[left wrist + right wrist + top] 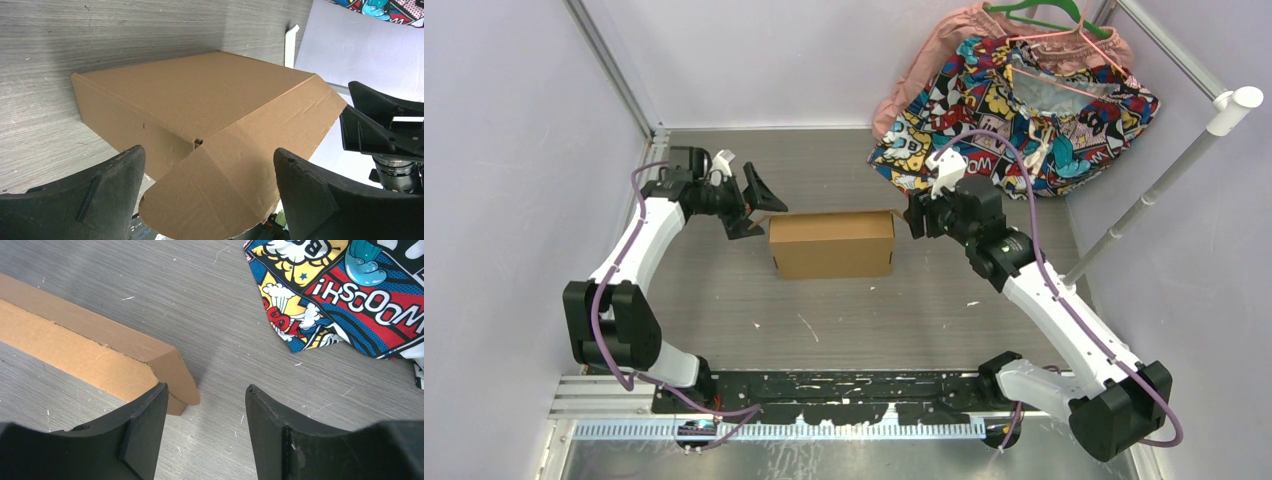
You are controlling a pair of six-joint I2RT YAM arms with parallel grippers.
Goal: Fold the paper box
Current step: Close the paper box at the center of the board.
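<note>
The paper box (831,243) is a shallow brown cardboard mailer lying shut in the middle of the grey table. My left gripper (759,205) hovers at the box's left end, open wide. In the left wrist view a rounded end flap (225,195) sticks out between its fingers (100,200), touching neither. My right gripper (914,218) is at the box's right end, open. In the right wrist view its gap (206,386) holds only bare table, and its left finger (135,430) stands just in front of the box's corner flap (177,375).
A comic-print cloth (1014,110) lies at the back right on a pink garment (924,70) with a green hanger (1044,15). A white pole (1164,180) slants along the right side. Lilac walls enclose the table. The cloth's edge (340,295) lies close to my right gripper.
</note>
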